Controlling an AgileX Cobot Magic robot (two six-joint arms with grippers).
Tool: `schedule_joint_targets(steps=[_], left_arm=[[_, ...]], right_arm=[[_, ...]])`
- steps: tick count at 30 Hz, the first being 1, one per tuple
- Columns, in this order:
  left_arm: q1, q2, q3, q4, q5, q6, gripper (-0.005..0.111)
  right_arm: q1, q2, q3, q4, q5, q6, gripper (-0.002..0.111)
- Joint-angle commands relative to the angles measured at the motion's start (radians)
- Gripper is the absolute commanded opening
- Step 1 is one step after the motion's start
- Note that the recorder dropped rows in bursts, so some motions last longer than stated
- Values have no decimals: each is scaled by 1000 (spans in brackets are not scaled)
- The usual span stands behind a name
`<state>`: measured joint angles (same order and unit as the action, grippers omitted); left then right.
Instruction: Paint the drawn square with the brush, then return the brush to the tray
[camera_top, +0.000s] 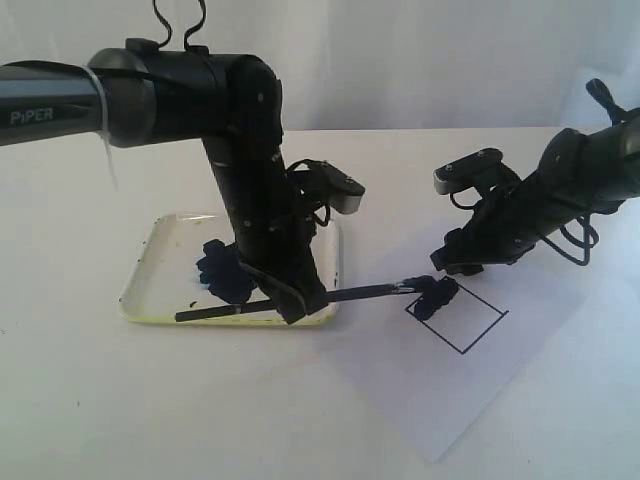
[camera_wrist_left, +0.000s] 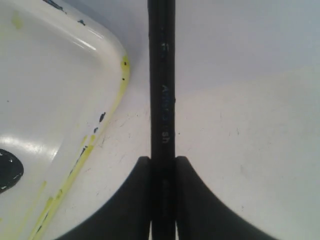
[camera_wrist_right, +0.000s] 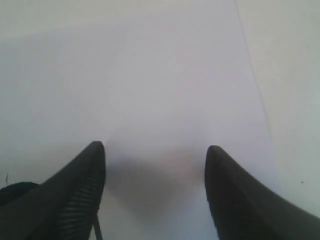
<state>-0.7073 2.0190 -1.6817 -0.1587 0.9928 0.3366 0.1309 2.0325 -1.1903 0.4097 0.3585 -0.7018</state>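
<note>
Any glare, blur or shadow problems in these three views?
Exterior view: flat, soft light, the white paper barely separates from the table. Left wrist view: glare streaks on the tray rim; brush handle fairly sharp. Right wrist view: right gripper out of focus, soft shadow between the jaws.

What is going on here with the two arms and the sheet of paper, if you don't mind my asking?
The left end effector is shut on the brush partway along its handle, at the edge of the tray. The bristles sit on the corner of the drawn square nearest the tray. Only that corner carries dark paint; the rest of the square is white. The right end effector is open and empty, low over the paper sheet beside the square; whether it touches the paper is unclear.
</note>
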Motion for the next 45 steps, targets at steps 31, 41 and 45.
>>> schedule_joint_targets(steps=[31, 41, 45], left_arm=[[-3, -2, 5, 11, 128, -2, 0], [-3, -19, 5, -23, 79, -1, 0], [-3, -19, 5, -56, 96, -1, 0]], right_arm=[[-1, 8, 0, 1, -3, -3, 55], [-1, 8, 0, -1, -3, -12, 55], [-1, 8, 0, -1, -7, -12, 55]])
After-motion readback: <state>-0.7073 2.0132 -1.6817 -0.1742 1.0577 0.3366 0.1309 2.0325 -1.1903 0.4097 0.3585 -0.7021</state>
